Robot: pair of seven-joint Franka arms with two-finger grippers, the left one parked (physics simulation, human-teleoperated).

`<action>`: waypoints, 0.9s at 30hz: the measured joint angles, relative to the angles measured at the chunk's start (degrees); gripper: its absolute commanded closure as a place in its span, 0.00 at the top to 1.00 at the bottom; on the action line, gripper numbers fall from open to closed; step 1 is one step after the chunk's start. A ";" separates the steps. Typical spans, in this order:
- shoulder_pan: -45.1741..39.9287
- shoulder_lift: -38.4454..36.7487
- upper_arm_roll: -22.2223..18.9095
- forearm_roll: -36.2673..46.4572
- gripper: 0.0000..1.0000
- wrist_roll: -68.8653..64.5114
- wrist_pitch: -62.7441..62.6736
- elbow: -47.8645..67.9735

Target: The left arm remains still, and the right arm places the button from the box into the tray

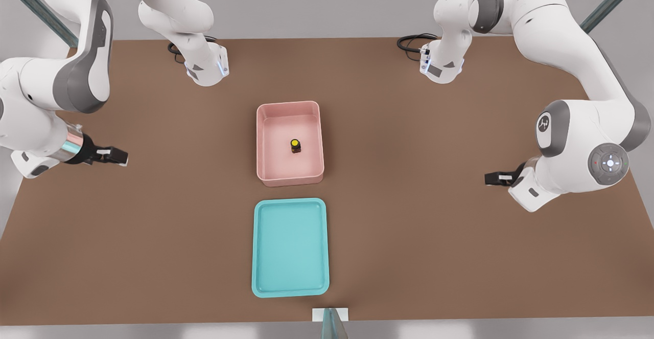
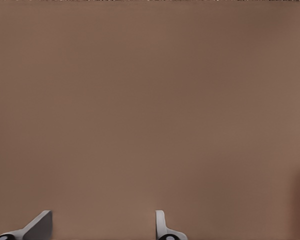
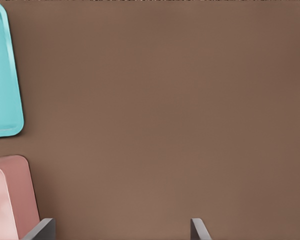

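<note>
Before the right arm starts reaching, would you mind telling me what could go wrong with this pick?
1. The button is tiny and sits upright on the floor of the pink box; a slightly off grasp might tip it.
2. The open gripper waits beyond the box at the front view's left, so a low approach could clip the raised wall.
3. The teal tray has a low rim; a high release might bounce the button out.

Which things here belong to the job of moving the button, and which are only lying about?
For the job:
- button, standing inside the box
- pink box
- teal tray, with nothing in it
- gripper, fingers open, over bare table at the front view's left

Only there:
- brown table
- black cables at the arm bases
</note>
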 measured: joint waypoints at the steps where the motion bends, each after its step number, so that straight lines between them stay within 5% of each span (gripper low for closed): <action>1: 0.00 0.02 0.01 -0.01 1.00 0.02 0.26 0.00; 3: -0.13 0.01 0.91 -0.05 1.00 0.07 0.56 0.02; 6: 5.77 -0.07 14.78 -0.09 1.00 0.78 0.65 0.11; 9: 15.96 3.43 18.43 2.42 1.00 4.34 1.80 -0.15; 12: 29.18 7.50 15.44 5.19 1.00 9.80 4.20 -2.50; 15: 37.57 5.67 14.69 6.92 1.00 16.53 12.64 -18.39; 21: 40.61 3.88 4.83 7.98 1.00 24.76 28.29 -33.26; 27: 41.68 8.18 3.23 8.35 1.00 28.96 41.55 -35.80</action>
